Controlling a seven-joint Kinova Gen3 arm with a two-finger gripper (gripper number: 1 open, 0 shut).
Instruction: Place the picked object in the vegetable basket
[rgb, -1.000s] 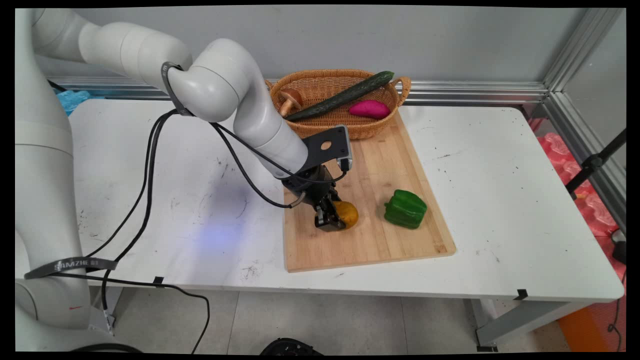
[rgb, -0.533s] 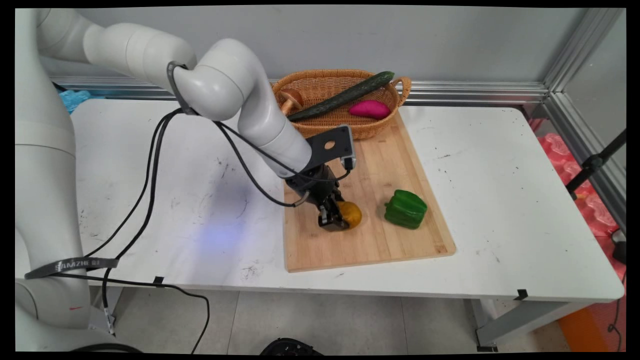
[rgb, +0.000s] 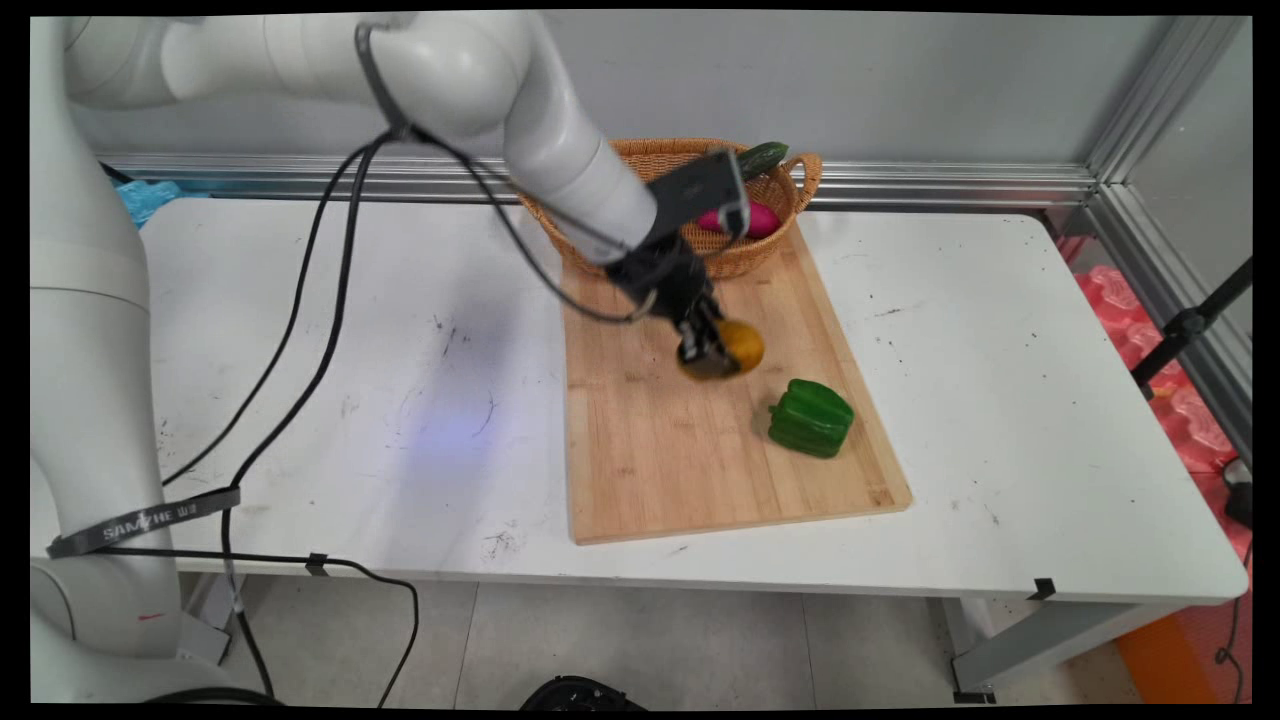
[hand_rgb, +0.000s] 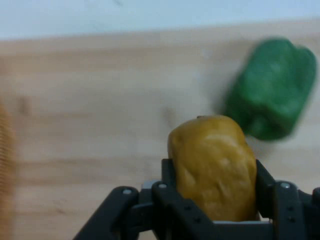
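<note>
My gripper (rgb: 712, 352) is shut on a yellow-brown potato (rgb: 740, 346) and holds it in the air above the wooden cutting board (rgb: 680, 450). In the hand view the potato (hand_rgb: 214, 166) sits gripped between the two black fingers (hand_rgb: 170, 186), with my gripper (hand_rgb: 212, 192) rising from the bottom edge. A green bell pepper (rgb: 811, 417) lies on the board to the right, below the potato; the hand view shows the pepper (hand_rgb: 272, 89) beyond the potato at the upper right.
A wicker basket (rgb: 795, 175) stands at the board's far end, partly hidden by the arm. It holds a cucumber (rgb: 763, 156) and a magenta sweet potato (rgb: 762, 219). Black cables hang from the arm over the table's left half.
The gripper has lifted the potato off the board and carried it up and to the right, toward the basket. The pepper has stayed in place.
</note>
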